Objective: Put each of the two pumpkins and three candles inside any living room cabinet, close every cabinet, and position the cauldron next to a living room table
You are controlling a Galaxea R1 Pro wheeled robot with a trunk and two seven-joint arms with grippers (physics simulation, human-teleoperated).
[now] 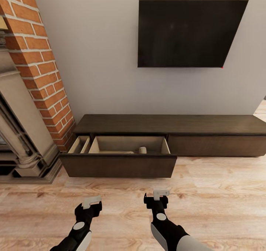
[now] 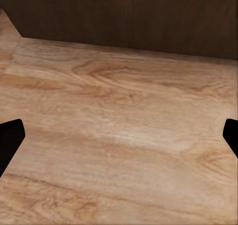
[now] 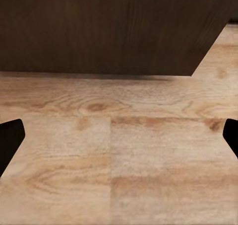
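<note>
Both grippers hang low over the wood floor [image 1: 221, 192] at the near edge of the head view, the left gripper [image 1: 91, 203] and the right gripper [image 1: 156, 195] side by side, each with its fingers spread wide and nothing between them; in each wrist view the dark fingertips sit at the far edges of the picture with bare planks between, so both are open and empty. They point toward the cabinet [image 1: 207, 125], the long dark unit against the grey wall, which suggests the robot stands squared up to it, either ready to drop something in or to push it shut. Its left drawer [image 1: 118, 166] stands pulled out, the dark front just ahead of the grippers and the pale inside showing. One small grey-brown candle [image 1: 142, 150] rests on the drawer floor toward the right half, partly hidden behind the front; whether more lies below that edge cannot be told. A narrower side compartment at the drawer's left looks bare. The right drawer front is flush and closed. A dark television [image 1: 188, 33] hangs on the wall above, and a brick column [image 1: 40, 66] with a beige fireplace surround [image 1: 22, 132] stands close at the left, just beside the open drawer's corner, so a push would need to run straight. Nothing lies on the floor between grippers and drawer.
</note>
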